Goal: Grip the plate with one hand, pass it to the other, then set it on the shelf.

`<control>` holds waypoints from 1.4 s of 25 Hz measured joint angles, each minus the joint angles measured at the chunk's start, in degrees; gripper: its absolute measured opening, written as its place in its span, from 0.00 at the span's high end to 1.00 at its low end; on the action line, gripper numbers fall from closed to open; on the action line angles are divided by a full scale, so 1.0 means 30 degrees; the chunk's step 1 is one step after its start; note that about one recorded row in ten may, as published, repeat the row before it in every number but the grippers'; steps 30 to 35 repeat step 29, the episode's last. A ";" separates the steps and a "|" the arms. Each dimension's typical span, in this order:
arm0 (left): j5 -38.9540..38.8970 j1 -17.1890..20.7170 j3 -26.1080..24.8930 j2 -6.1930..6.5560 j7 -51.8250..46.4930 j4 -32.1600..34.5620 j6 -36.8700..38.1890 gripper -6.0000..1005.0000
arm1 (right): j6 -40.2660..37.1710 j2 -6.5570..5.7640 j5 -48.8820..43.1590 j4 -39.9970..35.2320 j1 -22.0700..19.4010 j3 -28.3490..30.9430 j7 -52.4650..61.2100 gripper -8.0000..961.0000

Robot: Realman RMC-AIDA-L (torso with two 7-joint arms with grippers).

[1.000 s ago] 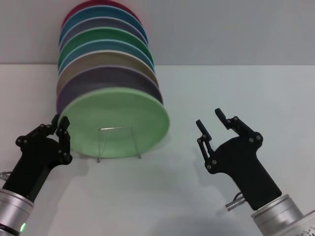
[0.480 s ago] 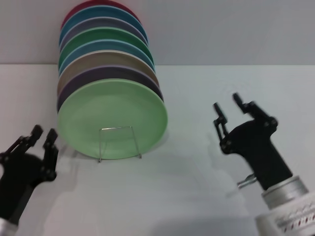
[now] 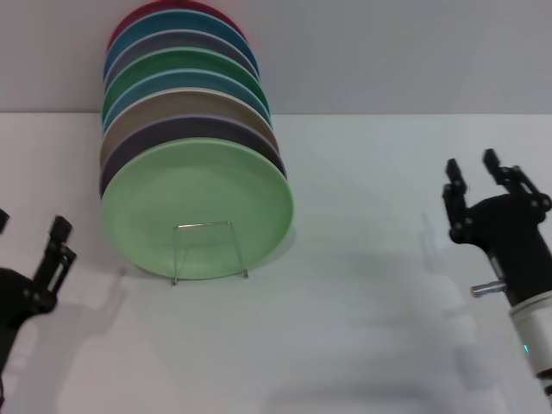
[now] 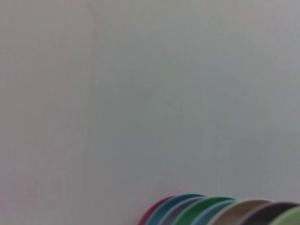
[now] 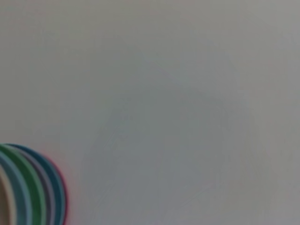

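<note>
You have the round, flat, matte light mint-green plate (image 3: 198,209) standing on edge at the front of a row of plates in the thin silver wire plate rack (image 3: 205,250), whose small rectangular front loop rises against the plate's lower face. Behind it stand a dark purple plate (image 3: 259,138), a tan plate (image 3: 250,110), a blue plate (image 3: 244,87), a darker green plate (image 3: 235,67), a grey-lilac plate (image 3: 226,44), a teal plate (image 3: 217,27) and a crimson plate (image 3: 151,10), each peeking over the one in front. All of it sits on the white table (image 3: 362,328).

Your left black two-fingered gripper (image 3: 30,250) is low at the left edge of the head view, well apart from the mint plate and holding nothing; only 1 finger shows clearly, so the gap looks apart but is hard to judge. Your right black two-fingered gripper (image 3: 479,185) is near the right edge on its silver wrist, fingers pointing up and spread, empty, well clear of the rack.

Both wrist views show mostly blank wall, with the coloured plate rims (image 4: 206,213) in a corner; the same rims (image 5: 33,187) show from the right wrist.
</note>
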 joint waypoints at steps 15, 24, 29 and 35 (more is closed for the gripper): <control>-0.0006 -0.0731 -0.1839 -0.0056 -0.1266 0.0532 -0.0647 0.18 | -0.0554 0.0071 0.0256 -0.3569 0.1777 0.1520 0.4007 0.31; -0.0028 -0.0587 -0.2675 -0.0071 -0.1242 0.0627 -0.0643 0.18 | -0.0572 0.0028 0.0276 -0.4049 0.2167 0.2285 0.4041 0.31; -0.0030 -0.0728 -0.2648 -0.0058 -0.0560 0.0698 -0.0721 0.18 | -0.0479 -0.0024 0.0109 -0.4215 0.2284 0.2114 0.4304 0.31; -0.0030 -0.0728 -0.2648 -0.0058 -0.0560 0.0698 -0.0721 0.18 | -0.0479 -0.0024 0.0109 -0.4215 0.2284 0.2114 0.4304 0.31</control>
